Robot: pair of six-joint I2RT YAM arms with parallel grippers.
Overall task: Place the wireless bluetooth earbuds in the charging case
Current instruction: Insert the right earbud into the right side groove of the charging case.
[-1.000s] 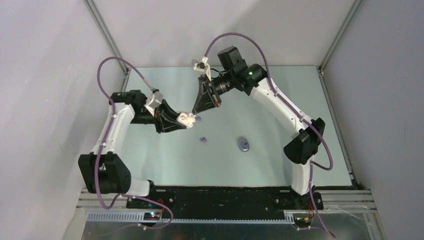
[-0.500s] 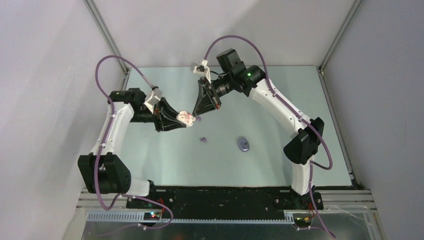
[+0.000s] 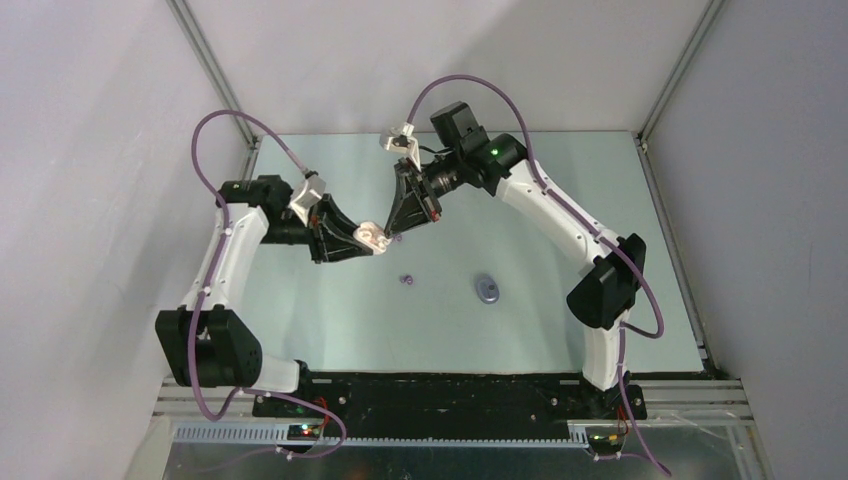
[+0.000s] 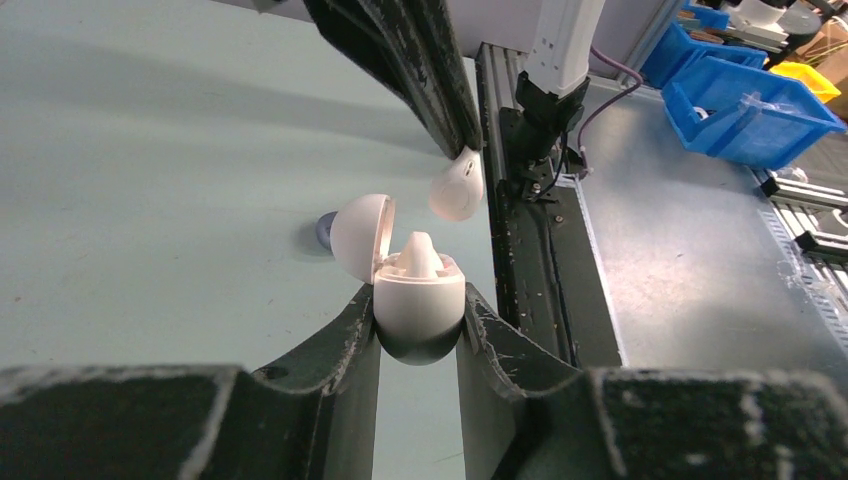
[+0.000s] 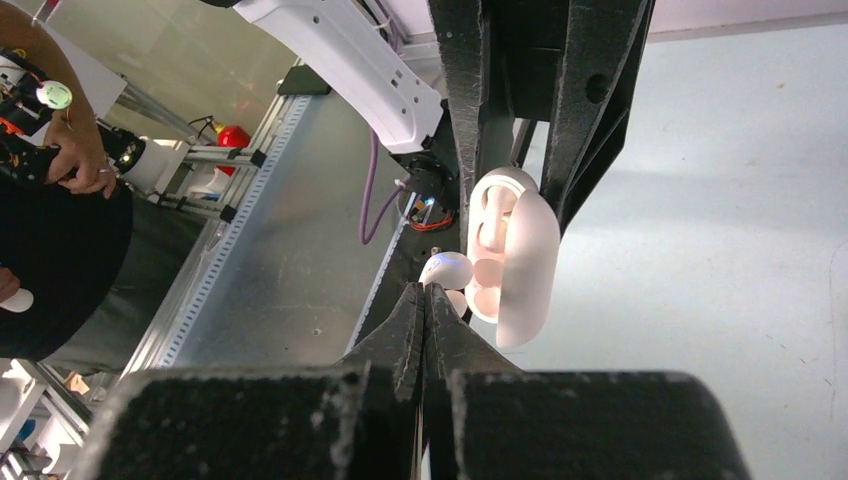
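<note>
My left gripper is shut on the base of the white charging case, held off the table with its lid hinged open. One white earbud sits in the case. My right gripper is shut on a second white earbud, which shows a blue light. That earbud hangs just above and right of the case opening, not touching it. From above, the case and the right gripper nearly meet. A purple earbud lies on the table.
A blue-grey oval case lies on the table right of the purple earbud. Blue bins stand beyond the table's metal frame. A person stands off the table's near side.
My right gripper has shifted slightly toward the table's near side with the white earbud, closer to the open case. My left gripper has kept the case almost still.
</note>
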